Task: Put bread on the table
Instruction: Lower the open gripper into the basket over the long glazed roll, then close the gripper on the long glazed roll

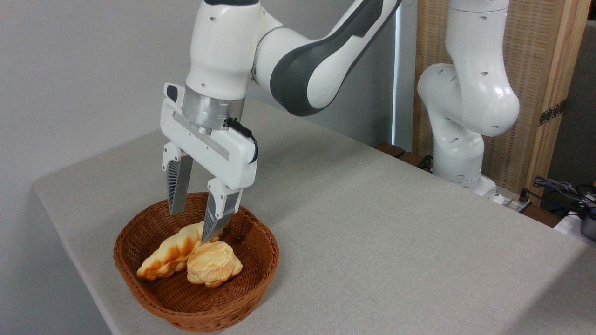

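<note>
The right end of the bread (170, 252) is hidden behind the bun (213, 263) and one fingertip; the basket's (139, 223) near rim is nearly cut off.

I see the basket (198, 284) sitting on the table (372, 223) near its front-left corner. Inside it the bread (170, 253) lies on the left, with the bun (214, 264) touching it on the right. My gripper (192, 225) hangs over the basket's rear, fingers spread, above the bread.
</note>
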